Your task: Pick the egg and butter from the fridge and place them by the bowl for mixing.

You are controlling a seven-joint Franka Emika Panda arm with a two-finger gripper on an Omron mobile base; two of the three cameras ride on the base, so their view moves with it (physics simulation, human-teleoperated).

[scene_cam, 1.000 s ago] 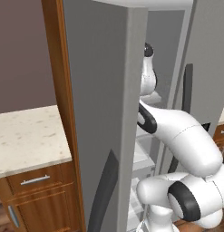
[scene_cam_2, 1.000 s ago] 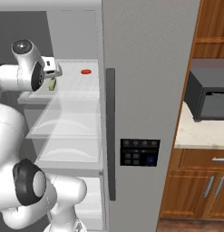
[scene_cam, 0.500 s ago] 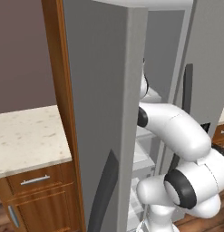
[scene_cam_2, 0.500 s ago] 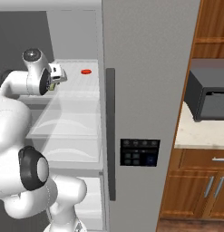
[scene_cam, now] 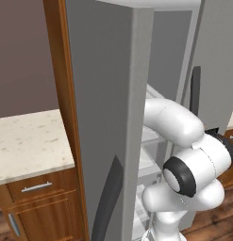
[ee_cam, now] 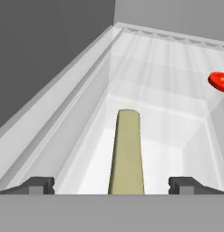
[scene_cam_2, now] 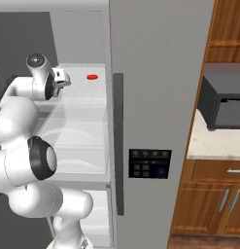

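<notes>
The butter [ee_cam: 126, 152], an olive-yellow stick with a rounded far end, lies lengthwise on a white glassy shelf [ee_cam: 163, 68] inside the fridge [scene_cam_2: 155, 73], pointing away from the hand. In the hand view it runs up the middle between the two dark fingertips [ee_cam: 38, 185], one on each side and well apart from it; neither touches it. The gripper [ee_cam: 111, 186] is spread wide with nothing pinched between the jaws. A flat red piece [ee_cam: 219, 81] sits farther back on the same shelf, off to the right of the butter, near the shelf's edge in that view. From the right base view, the red piece [scene_cam_2: 92, 77] shows on the top shelf, and the hand [scene_cam_2: 57, 83] hangs just left of it at shelf height, the white arm [scene_cam_2: 19, 116] bending up from the lower left and reaching into the open compartment. Lower shelves, pale and see-through, stack beneath it. The closed fridge door to the right carries a long dark handle [scene_cam_2: 118, 141] and a black button panel [scene_cam_2: 149, 163]. Beyond it stands a dark microwave [scene_cam_2: 223, 104] on a pale counter above wooden cabinets [scene_cam_2: 209, 204]. From the left base view, the open grey door [scene_cam: 106, 117] stands in the foreground, the arm's elbow [scene_cam: 184, 136] passing behind its edge; a speckled counter [scene_cam: 28, 141] with a wooden drawer lies left.
</notes>
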